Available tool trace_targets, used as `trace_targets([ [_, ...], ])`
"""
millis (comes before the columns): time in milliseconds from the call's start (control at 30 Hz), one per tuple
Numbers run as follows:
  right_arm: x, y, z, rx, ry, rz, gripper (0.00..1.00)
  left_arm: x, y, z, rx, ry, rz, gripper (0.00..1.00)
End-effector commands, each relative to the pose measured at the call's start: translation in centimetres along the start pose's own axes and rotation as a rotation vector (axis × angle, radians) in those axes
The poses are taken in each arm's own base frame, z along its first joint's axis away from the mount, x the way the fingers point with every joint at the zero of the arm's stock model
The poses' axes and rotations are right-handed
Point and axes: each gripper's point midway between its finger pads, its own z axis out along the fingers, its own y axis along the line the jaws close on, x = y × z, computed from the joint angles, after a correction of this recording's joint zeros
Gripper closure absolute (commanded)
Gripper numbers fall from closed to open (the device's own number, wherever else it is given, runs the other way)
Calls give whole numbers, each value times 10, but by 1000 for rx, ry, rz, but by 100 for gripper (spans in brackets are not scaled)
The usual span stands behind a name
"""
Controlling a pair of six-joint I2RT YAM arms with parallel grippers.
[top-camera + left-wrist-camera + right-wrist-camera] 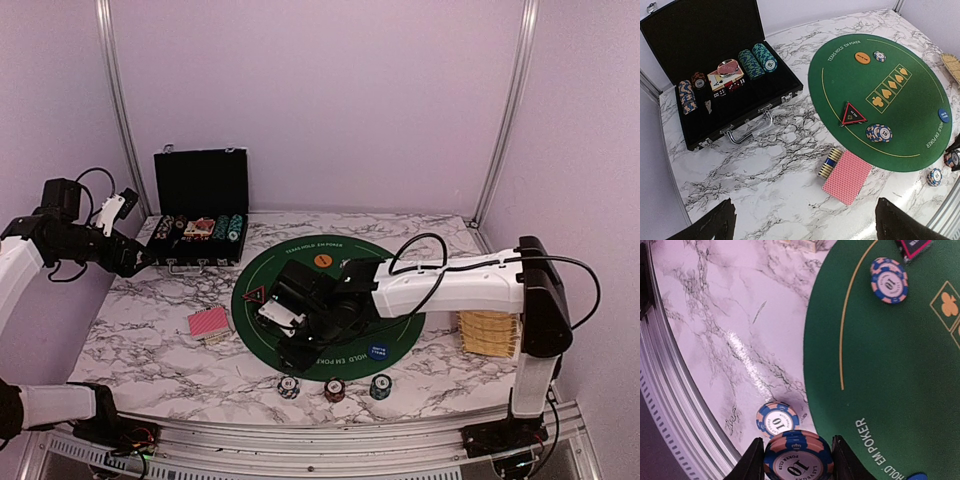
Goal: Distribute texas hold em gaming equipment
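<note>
Top view: right gripper (297, 356) low at green mat's (400, 265) near-left edge. Left gripper (138, 257) hangs beside black case (200, 215).
Left wrist: left jaws spread wide, empty. Card deck (847, 176) flat near tabletop's (765, 165) left edge, long axis diagonal.
Right wrist: fingers clamp blue-pink chip (799, 460) by its rim, face up.

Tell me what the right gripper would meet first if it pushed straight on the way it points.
Likely the stack of chips on the marble table beside the green mat, just ahead of the right gripper and its held chip. Depth is unclear.
</note>
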Motion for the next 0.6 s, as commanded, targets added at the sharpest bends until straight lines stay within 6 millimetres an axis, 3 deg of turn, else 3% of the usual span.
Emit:
trace_targets([
  [0, -12, -43, -35, 55, -72, 103, 90, -7, -3, -11, -5, -18, 20, 1],
  [200, 14, -133, -56, 192, -102, 282, 89, -6, -4, -11, -1, -16, 21, 1],
  [367, 57, -193, -60, 297, -93, 427, 89, -5, -4, -10, 0, -15, 21, 1],
  [567, 103, -225, -46, 355, -39, 524, 88, -7, -4, -10, 5, -17, 19, 1],
])
